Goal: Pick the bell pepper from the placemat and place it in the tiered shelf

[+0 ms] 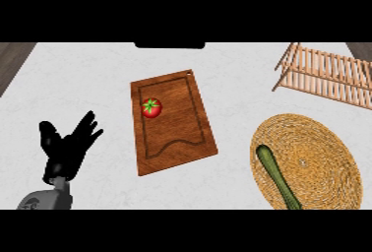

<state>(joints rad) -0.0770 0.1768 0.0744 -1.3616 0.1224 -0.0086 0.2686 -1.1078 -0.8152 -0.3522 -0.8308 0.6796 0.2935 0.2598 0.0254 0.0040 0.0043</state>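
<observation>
The pale worktop [87, 74] carries three things set apart from one another. In the middle lies a wooden cutting board [174, 133], tilted so that its narrow end points up and away; a red tomato [151, 107] with a green star-shaped top sits near the board's left edge, in its upper half. At lower right rests a round woven placemat [320, 162], its lower rim cut by the view's bottom edge. On the placemat's left part lies a long green vegetable [276, 174], slanting down to the right; it looks more like a cucumber than a bell pepper. At upper right stands the wooden tiered shelf [327, 74], its slats running to the view's right edge. The left hand [67, 145] shows at lower left, resting with its fingers [88, 125] spread and pointing up, holding nothing, well apart from the board. A bare strip of worktop runs between board and placemat, and another between placemat and shelf.
</observation>
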